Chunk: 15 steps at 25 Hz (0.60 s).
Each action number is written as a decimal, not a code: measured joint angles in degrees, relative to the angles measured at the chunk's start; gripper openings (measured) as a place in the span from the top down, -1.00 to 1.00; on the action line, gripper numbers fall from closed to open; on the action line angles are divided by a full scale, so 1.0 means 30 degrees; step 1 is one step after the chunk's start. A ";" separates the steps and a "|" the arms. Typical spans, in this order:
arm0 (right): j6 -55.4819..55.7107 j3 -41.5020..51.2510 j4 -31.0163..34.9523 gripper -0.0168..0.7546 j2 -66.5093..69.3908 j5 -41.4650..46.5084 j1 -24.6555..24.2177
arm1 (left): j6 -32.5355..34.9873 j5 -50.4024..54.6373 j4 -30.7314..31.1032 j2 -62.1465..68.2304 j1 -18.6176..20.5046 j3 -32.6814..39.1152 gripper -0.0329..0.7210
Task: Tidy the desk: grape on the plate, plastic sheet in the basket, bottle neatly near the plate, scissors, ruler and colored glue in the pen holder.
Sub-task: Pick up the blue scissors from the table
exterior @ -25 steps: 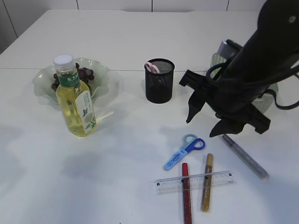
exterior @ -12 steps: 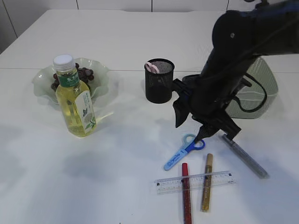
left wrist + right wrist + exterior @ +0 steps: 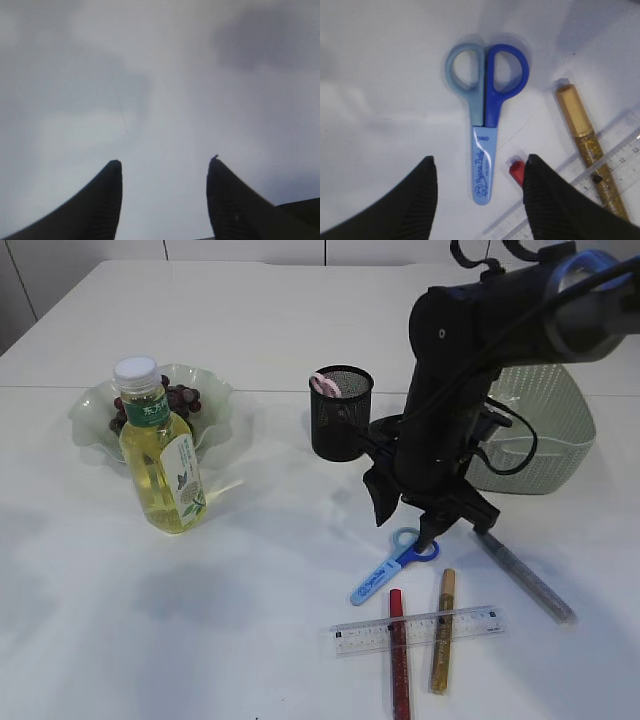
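The right gripper (image 3: 479,172), jaws parted and empty, hangs directly above the blue plastic-sheathed scissors (image 3: 484,120) lying flat on the white table (image 3: 90,640), their long axis running between the fingertips, handles pointing away.

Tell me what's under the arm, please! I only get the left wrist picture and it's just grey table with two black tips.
Observer: Your view shows the left gripper, open over bare table. The busy one is the right gripper, open above the blue scissors.
Operator: Is it holding them?
Observer: No. The scissors lie flat on the table, closed, handles pointing away from the fingertips.
Operator: What's next to them?
Observer: A gold glitter glue pen and a red one, both lying under a clear ruler.
Operator: Where's the pen holder?
Observer: The black mesh pen holder stands behind the scissors, with something pink already poking out.
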 joint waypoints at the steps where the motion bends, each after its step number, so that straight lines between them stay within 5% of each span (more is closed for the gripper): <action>1: 0.0000 0.0000 -0.0098 -0.18 0.0124 0.0049 0.0000 | 0.0000 -0.0037 0.0000 0.0000 0.0000 0.0000 -0.16; 15: -0.2548 -0.0042 0.0515 -0.18 0.1547 -0.0297 0.0000 | 0.0000 -0.0626 -0.0032 0.0000 0.0000 0.0000 -0.16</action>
